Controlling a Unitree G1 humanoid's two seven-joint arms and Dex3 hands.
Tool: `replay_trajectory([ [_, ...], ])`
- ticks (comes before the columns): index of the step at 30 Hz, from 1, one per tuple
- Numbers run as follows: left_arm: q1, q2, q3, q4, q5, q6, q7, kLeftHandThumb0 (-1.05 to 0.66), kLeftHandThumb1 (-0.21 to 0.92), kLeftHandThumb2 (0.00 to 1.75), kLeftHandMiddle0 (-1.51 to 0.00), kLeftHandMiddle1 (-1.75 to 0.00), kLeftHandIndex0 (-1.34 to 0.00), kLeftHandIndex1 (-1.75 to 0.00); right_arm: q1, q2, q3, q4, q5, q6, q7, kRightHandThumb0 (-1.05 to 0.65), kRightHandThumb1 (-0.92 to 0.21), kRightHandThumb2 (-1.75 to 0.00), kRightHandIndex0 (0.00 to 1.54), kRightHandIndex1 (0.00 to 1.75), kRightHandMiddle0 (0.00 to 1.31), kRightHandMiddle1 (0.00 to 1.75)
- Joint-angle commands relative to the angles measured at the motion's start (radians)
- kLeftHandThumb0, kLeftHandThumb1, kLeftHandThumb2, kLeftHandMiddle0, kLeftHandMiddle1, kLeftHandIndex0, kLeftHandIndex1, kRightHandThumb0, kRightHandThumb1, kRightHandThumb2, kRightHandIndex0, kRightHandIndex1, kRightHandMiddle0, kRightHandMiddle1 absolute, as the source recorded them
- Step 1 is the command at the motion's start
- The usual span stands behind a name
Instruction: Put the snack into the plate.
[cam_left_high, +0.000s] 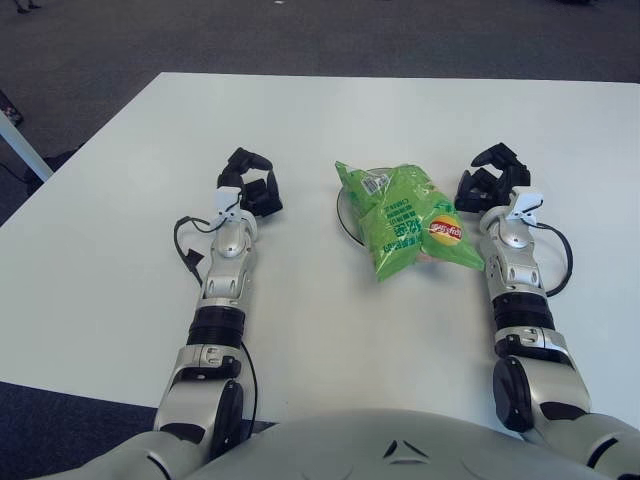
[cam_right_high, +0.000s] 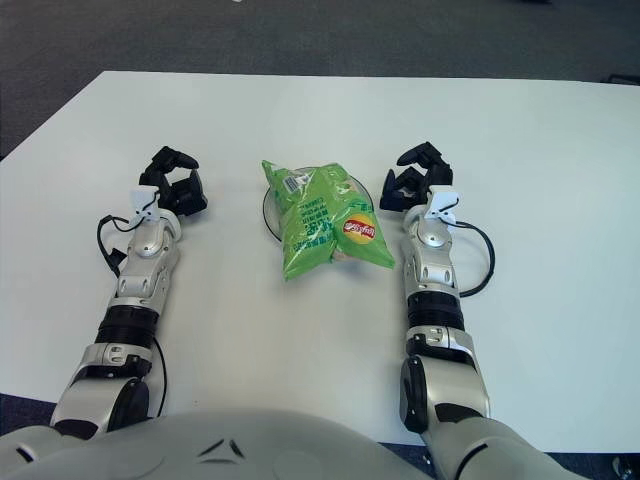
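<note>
Lying across the plate (cam_left_high: 345, 212) toward the middle of the white desk (cam_left_high: 120, 260), in the left eye view, is the green snack bag (cam_left_high: 405, 220); it covers most of the plate, so only a dark sliver of rim shows at the bag's left side. The bag's top end, with a small white label, points toward the far edge of the desk, and its lower end with the round red-and-yellow logo spills past the plate toward the right hand. The left hand (cam_left_high: 250, 185) shows well to the left of the bag, its black fingers loosely curled and holding nothing, its forearm stretched back toward the near edge. A black cable (cam_left_high: 188, 245) loops beside that wrist. The right hand (cam_left_high: 490, 178) sits just beside the bag's right edge, fingers curled in and gripping nothing; whether a fingertip brushes the bag I cannot tell.

From the right eye view the same layout holds. The snack bag (cam_right_high: 325, 218) lies on the plate (cam_right_high: 268, 210), rim visible on the left and at the upper right. The left hand (cam_right_high: 175, 180) is apart from the bag, loosely curled and empty. The right hand (cam_right_high: 415, 178) shows a narrow gap of white desk (cam_right_high: 560, 200) between its fingers and the bag, relaxed and empty.
</note>
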Motion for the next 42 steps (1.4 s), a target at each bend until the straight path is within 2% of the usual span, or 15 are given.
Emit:
replay_trajectory([
  [1,0.147,-0.012,0.007,0.064,-0.008,-0.018,-0.012,-0.46,0.38,1.24,-1.3,-1.75,-0.56,-1.75,0.125,0.061,0.008,0.008,0.004,0.015,-0.011,-0.01,0.07,-1.75,0.89,1.75,0.7,1.72],
  [14,0.154,-0.013,0.017,0.061,-0.015,-0.041,-0.034,-0.46,0.37,1.25,-1.31,-1.75,-0.57,-1.75,0.147,0.076,0.007,0.017,0.01,-0.081,0.01,-0.01,0.06,-1.75,0.88,1.75,0.68,1.75],
  [19,0.156,-0.013,0.025,0.055,-0.025,-0.046,-0.044,-0.48,0.31,1.32,-1.32,-1.75,-0.61,-1.75,0.158,0.084,0.005,0.023,0.016,-0.12,0.022,-0.01,0.07,-1.75,0.9,1.72,0.69,1.75],
  [28,0.152,-0.016,0.032,0.056,-0.042,-0.065,-0.061,-0.51,0.25,1.4,-1.33,-1.75,-0.67,-1.75,0.191,0.101,0.005,-0.002,0.028,-0.144,0.035,-0.01,0.08,-1.75,0.91,1.7,0.69,1.75],
  [37,0.152,-0.015,0.031,0.054,-0.049,-0.076,-0.076,-0.5,0.25,1.39,-1.32,-1.75,-0.66,-1.75,0.203,0.11,0.001,-0.008,0.023,-0.161,0.026,-0.01,0.09,-1.75,0.93,1.67,0.7,1.75],
  [42,0.155,-0.008,0.026,0.049,-0.04,-0.081,-0.083,-0.5,0.26,1.38,-1.32,-1.75,-0.65,-1.75,0.212,0.119,-0.004,-0.029,0.027,-0.137,0.014,-0.01,0.09,-1.75,0.94,1.66,0.7,1.75],
])
